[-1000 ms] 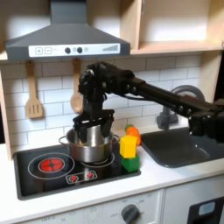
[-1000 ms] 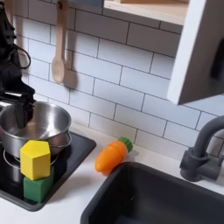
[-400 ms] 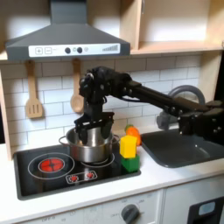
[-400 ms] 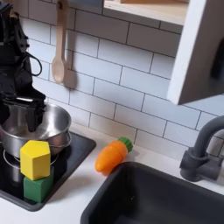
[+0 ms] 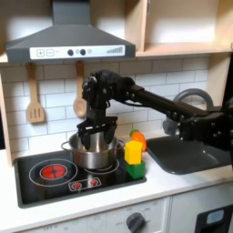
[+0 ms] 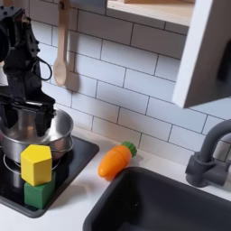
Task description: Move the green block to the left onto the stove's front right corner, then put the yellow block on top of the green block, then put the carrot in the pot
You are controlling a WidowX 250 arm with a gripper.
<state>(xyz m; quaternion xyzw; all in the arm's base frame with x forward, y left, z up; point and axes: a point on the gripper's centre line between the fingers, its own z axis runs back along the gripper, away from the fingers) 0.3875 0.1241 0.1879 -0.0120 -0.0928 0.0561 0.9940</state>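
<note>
The yellow block [image 5: 134, 152] [image 6: 36, 164] rests on top of the green block [image 5: 136, 169] [image 6: 39, 194] at the front right corner of the black stove [image 5: 36, 178] [image 6: 79, 155] in both exterior views. The shiny pot [image 5: 92, 157] [image 6: 60, 127] stands on the stove just behind them. My gripper [image 5: 96, 136] [image 6: 26, 115] hangs open over the pot's mouth, its fingers spread and holding nothing. The orange carrot [image 5: 139, 138] [image 6: 115, 161] lies on the white counter between the stove and the sink, green tip toward the wall.
A dark sink basin [image 5: 187, 153] [image 6: 171, 204] with a grey faucet [image 6: 211, 152] lies to the right in both exterior views. Wooden utensils [image 5: 35, 98] [image 6: 60, 50] hang on the tiled wall. A range hood [image 5: 65, 41] and shelves sit overhead.
The gripper has shifted toward the second exterior view's right and slightly down, still over the pot's opening. The blocks, the carrot and the pot have not moved.
</note>
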